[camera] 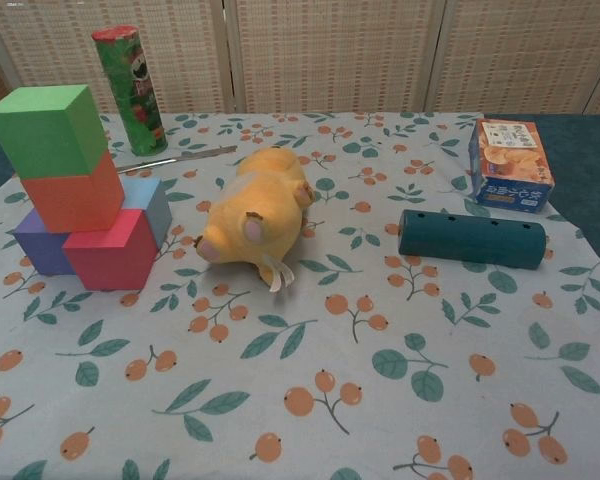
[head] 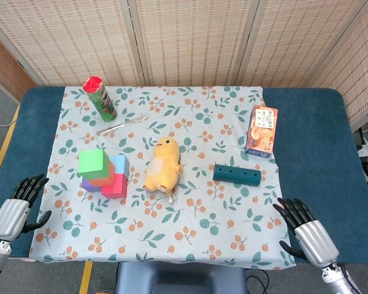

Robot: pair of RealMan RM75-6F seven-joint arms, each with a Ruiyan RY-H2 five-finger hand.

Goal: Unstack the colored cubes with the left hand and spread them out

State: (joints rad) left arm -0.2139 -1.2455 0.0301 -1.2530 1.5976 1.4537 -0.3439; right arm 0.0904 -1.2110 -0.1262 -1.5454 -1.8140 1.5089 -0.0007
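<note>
Resting open, left robot hand [head: 17,208] empty

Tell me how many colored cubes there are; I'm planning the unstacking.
5 visible: green cube on top, orange cube beneath it, then purple cube, pink cube and blue cube at the base. More may hide behind.

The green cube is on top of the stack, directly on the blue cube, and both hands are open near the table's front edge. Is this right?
Not quite. In the chest view the green cube sits directly on the orange cube, not the blue cube, which is at the base. The rest holds: the head view shows the left hand and right hand open near the front edge.
</note>
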